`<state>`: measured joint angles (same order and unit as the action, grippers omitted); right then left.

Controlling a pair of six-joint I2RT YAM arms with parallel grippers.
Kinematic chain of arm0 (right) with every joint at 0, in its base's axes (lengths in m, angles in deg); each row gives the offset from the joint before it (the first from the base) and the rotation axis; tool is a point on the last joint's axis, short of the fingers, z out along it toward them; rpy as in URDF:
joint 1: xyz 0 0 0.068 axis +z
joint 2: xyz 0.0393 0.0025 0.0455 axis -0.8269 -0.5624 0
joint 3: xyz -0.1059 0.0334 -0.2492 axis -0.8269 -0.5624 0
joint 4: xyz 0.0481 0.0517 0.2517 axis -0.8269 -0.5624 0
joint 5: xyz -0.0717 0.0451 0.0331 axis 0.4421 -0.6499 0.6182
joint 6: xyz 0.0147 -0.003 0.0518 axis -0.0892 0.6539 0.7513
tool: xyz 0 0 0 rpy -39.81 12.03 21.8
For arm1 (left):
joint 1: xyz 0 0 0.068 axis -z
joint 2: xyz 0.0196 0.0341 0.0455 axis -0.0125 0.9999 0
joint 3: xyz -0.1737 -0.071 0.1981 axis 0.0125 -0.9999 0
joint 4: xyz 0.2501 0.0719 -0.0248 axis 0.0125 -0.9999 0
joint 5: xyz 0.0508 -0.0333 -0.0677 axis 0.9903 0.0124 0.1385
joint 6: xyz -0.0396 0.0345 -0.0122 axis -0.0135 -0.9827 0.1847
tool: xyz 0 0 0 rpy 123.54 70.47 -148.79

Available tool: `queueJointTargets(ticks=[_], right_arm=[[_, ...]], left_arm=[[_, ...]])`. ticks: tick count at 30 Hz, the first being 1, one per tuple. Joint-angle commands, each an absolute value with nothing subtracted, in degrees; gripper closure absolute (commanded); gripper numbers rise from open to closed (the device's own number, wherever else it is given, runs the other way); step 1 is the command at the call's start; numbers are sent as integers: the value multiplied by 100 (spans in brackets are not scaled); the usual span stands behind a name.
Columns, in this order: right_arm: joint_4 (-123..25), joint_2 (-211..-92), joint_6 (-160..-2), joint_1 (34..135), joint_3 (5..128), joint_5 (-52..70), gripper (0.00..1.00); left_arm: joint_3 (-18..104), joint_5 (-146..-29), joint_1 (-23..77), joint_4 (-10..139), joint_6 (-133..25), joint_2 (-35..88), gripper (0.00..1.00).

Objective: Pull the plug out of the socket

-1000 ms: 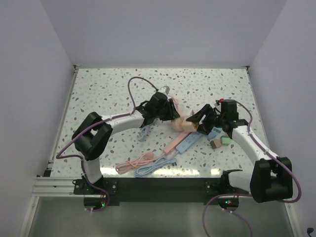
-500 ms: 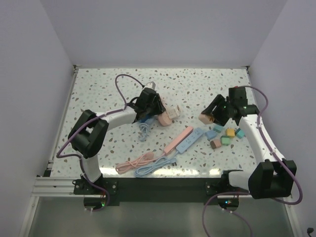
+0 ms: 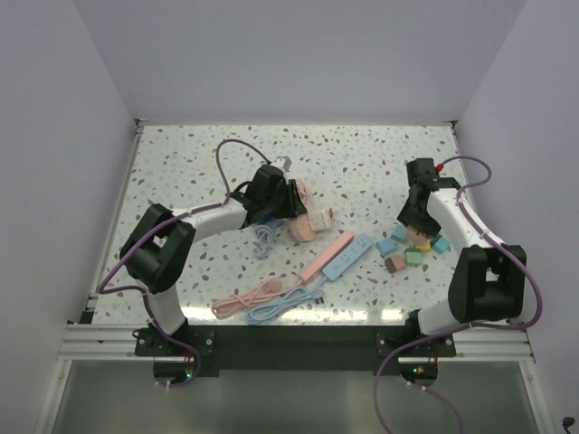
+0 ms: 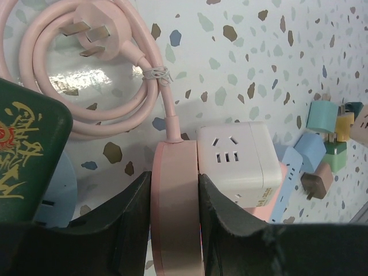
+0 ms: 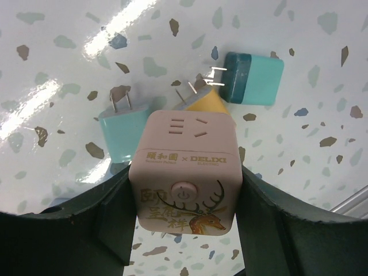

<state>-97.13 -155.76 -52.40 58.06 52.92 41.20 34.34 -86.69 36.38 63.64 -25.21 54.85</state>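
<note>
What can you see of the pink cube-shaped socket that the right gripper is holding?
The pink cube socket looks like smooth matte plastic with rounded edges. One face shows socket slots, all empty; the adjoining face carries a round power button, DELIXI lettering and a golden deer drawing. The right gripper clamps two opposite sides, holding it over a blue plug, a yellow plug and a teal plug on the speckled table.

The worktop (image 3: 362, 154) is white, speckled brown, grey and teal. The pink cube (image 5: 184, 172) bears a gold deer drawing. The strip (image 4: 175, 213) and cord (image 4: 46, 52) are pink, the adapter (image 4: 238, 164) white. Beyond the cube lie a teal plug (image 5: 253, 77), a yellow plug (image 5: 204, 103) and a pale blue plug (image 5: 121, 129).
</note>
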Motion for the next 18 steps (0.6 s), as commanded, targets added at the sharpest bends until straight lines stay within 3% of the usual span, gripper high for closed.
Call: queueJointTargets(ticks=[1,3,4,8,13,18], right_arm=[[-9663,-15753,-5240,5806,5392,4654,64],[-9724,-15789,-5214,5806,5497,4611,53],[-9742,-15763,-5231,5806,5515,4619,37],[-9821,-15562,-5336,5815,5865,4365,17],[-9707,-14991,-5407,5824,6042,3338,7],[-8429,-14568,-4907,6069,5376,808,1]], left_arm=[[3381,-8936,3666,6589,-2738,5211,100],[3398,-8988,3658,6589,-2738,5211,100],[3407,-9006,3666,6589,-2746,5220,100],[3424,-9059,3666,6581,-2773,5202,100],[3442,-9094,3666,6572,-2808,5211,100],[3486,-9068,3658,6589,-2791,5185,100]])
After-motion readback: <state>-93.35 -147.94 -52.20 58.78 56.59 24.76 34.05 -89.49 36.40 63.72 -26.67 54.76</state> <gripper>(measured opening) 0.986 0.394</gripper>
